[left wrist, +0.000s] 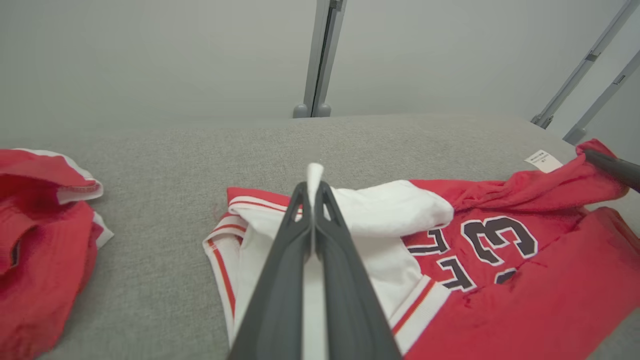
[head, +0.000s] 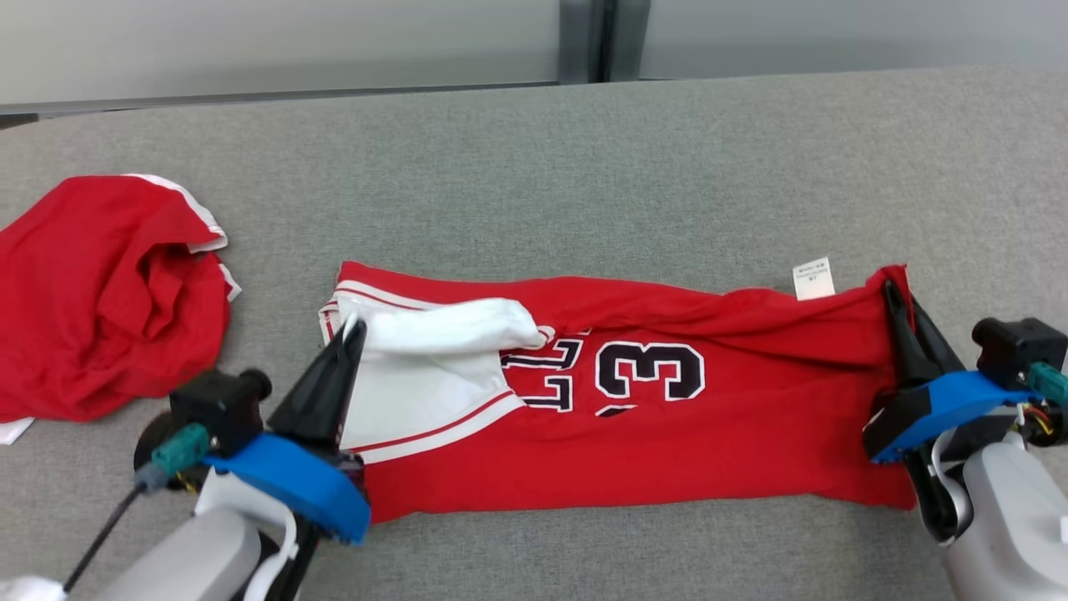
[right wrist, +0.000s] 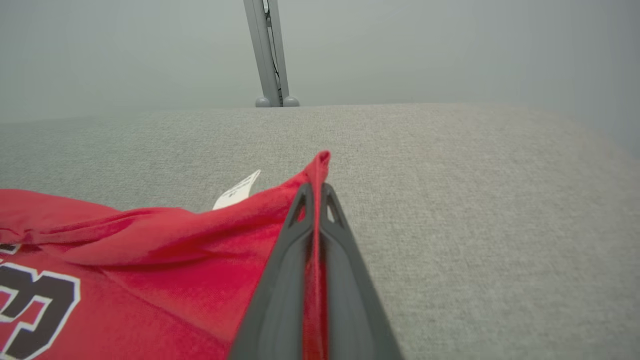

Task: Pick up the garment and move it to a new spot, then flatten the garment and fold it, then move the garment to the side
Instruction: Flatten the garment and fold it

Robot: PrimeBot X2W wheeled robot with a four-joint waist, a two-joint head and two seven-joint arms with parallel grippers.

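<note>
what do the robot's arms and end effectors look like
The left end effector and right end effector each have two long dark grey fingers tapering to a point, with triangular cut-outs near the tips. Each sits on a bright blue curved mount beside a black block with a teal plug. The forearms are pale grey; coloured wires show at the right wrist.

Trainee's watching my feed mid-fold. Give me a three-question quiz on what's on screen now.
1. True or false: the left gripper and the right gripper are both shut on the jersey.
2. The crumpled red garment lies: A) on the robot's left of the jersey, B) on its right, C) on top of it.
3. Fill in: the white label sits near the ___ gripper.
Key: 1 true; 2 A; 3 right.
</note>
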